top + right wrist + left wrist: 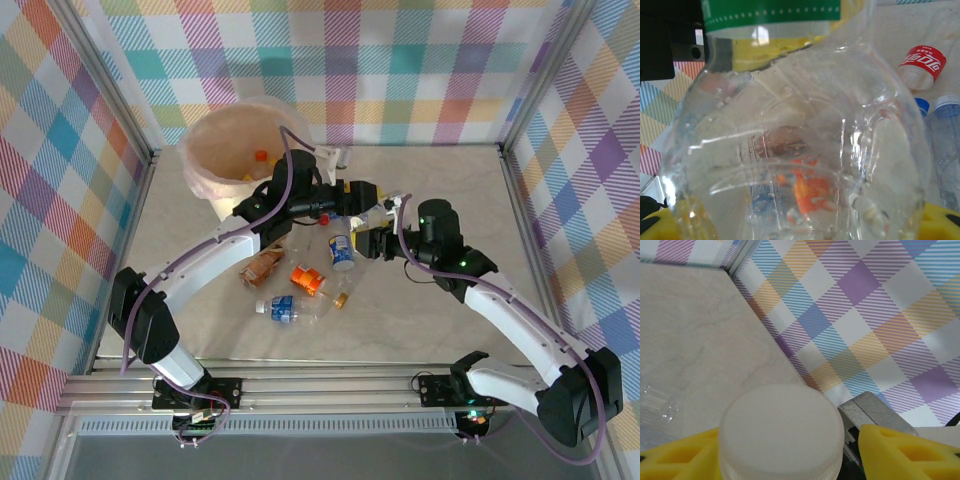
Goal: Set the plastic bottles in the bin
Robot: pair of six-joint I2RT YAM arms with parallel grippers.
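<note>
The clear bottle [800, 150] hangs over the tabletop [450, 180], long axis slanting up toward the back between the arms: right fingers [942, 220] pinch its base, left fingers [895, 450] straddle its white cap [782, 432], spread, seemingly not yet tight; the bin [200, 130] sits far left, nearer the left arm [215, 260]

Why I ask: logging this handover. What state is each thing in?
Clear green-labelled plastic bottle: held near its base, capped.
Right gripper: shut on that bottle.
Left gripper: open around its white cap.
Round cream bin: upright, uncovered.
Orange-labelled plastic bottle: lying on the table.
</note>
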